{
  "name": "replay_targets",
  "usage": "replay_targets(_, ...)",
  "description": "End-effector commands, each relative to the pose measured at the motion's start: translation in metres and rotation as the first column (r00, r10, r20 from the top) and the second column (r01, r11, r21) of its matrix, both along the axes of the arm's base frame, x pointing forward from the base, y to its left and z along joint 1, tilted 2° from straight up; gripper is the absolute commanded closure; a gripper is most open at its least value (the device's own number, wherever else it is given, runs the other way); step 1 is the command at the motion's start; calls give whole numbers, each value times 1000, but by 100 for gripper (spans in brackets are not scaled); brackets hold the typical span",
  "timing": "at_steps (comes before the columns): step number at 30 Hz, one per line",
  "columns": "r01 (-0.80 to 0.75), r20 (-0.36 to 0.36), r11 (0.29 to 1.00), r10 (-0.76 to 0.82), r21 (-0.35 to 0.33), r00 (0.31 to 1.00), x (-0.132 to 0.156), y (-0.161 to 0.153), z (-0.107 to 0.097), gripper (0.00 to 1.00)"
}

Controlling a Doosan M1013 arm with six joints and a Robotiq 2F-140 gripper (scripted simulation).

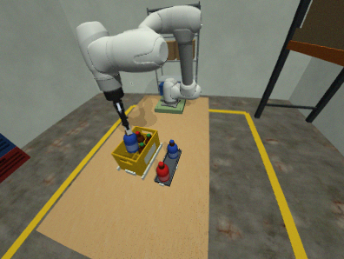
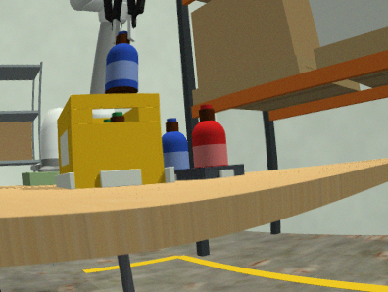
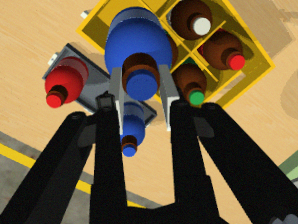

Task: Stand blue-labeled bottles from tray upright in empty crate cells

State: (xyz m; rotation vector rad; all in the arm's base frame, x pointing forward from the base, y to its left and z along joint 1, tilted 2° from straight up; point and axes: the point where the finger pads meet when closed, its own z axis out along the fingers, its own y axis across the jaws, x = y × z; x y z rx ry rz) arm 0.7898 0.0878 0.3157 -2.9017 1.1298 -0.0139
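Observation:
My gripper (image 1: 129, 131) (image 2: 123, 36) (image 3: 140, 79) is shut on the neck of a blue-labeled bottle (image 1: 131, 143) (image 2: 121, 69) (image 3: 137, 40). It hangs upright over the yellow crate (image 1: 128, 162) (image 2: 113, 152) (image 3: 260, 75), its base near rim height in the exterior view. The wrist view shows brown crate bottles with a white cap (image 3: 202, 26), a red cap (image 3: 237, 62) and a green cap (image 3: 196, 97); the held bottle partly hides another. Another blue bottle (image 1: 172, 149) (image 2: 174, 147) (image 3: 134, 125) stands on the dark tray (image 1: 173, 167) (image 2: 235, 170) (image 3: 97, 85).
A red bottle (image 1: 162, 172) (image 2: 210, 139) (image 3: 67, 80) stands on the tray's other end. Pale stops sit around the base of the crate, which is beside the tray. The green robot base plate (image 1: 169, 108) is at the table's far end.

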Motion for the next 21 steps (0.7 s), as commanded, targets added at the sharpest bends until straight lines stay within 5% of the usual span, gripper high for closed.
replay_targets(1,0,0,1000,0,0,1000,3,-8,0,100)
replay_targets(21,0,0,1000,0,0,1000,13,-40,0,100)
